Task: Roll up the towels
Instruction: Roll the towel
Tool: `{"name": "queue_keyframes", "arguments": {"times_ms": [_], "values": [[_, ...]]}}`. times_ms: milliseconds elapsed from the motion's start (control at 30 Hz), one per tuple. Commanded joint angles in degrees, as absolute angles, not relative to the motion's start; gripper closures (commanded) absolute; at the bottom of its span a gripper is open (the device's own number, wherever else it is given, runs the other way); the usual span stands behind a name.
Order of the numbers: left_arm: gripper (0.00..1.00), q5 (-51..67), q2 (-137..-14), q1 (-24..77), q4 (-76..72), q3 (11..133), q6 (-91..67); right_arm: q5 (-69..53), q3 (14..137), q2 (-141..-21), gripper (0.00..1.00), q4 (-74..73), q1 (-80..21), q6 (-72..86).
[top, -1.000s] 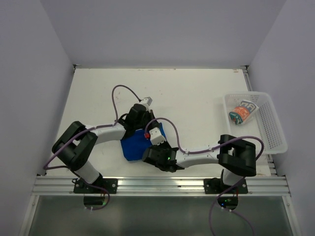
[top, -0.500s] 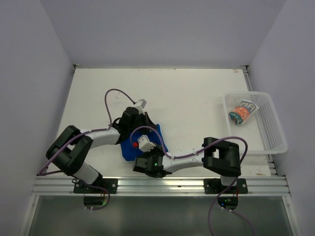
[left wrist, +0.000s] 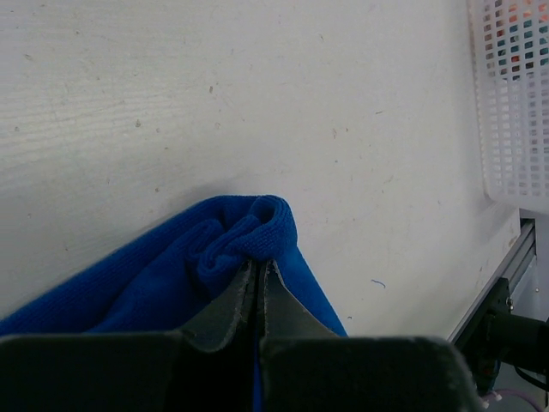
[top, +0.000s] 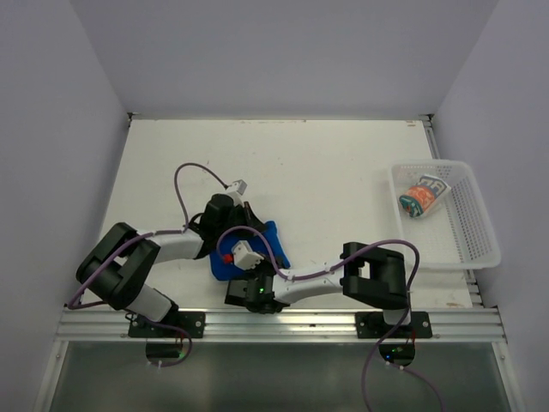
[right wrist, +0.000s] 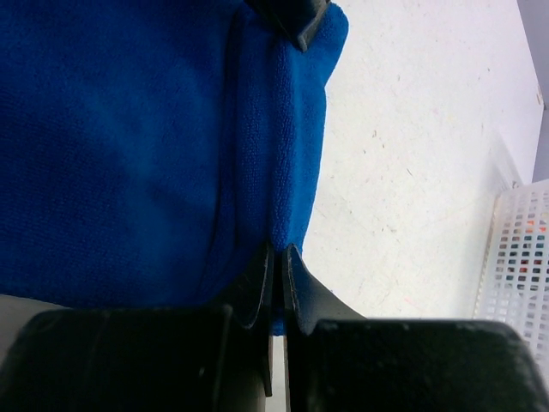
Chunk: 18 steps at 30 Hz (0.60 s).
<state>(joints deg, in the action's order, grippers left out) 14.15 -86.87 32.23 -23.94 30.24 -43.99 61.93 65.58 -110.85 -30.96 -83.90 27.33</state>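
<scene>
Both arms have drawn back toward the near left, rolling the blue towel's right edge over with them. The left gripper (left wrist: 257,268) is pinched tight on the towel's bunched fold, while the right gripper (right wrist: 276,253) nips its edge. The patterned towel (top: 422,197) lies bundled in the basket (top: 477,233) at the right.

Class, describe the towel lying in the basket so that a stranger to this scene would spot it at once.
Start at the white table; at its right edge sits a white mesh basket. Inside, towards its far end, lies a bundled patterned towel. Its orange, grey-blue and white print sets it apart from the plain blue towel near the arms.
</scene>
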Motion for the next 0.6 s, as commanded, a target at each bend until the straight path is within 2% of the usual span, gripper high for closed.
{"name": "queue_keyframes", "arguments": {"times_ms": [0,267,433,567], "values": [[1.00,10.72,-85.69,30.76,-26.28,28.83,-43.07,59.86,67.67,-110.57,1.00,-32.26,-84.73,28.65],[1.00,10.02,-88.33,30.50,-27.42,26.72,-42.89,55.55,67.59,-104.60,0.92,-30.15,-84.55,30.67],[1.00,10.19,-90.26,30.41,-28.82,26.11,-42.80,50.81,66.27,-98.54,0.76,-27.52,-83.50,31.99],[1.00,10.28,-90.79,30.41,-29.00,25.93,-42.80,47.91,63.11,-91.95,0.73,-24.70,-81.83,34.36]]}}
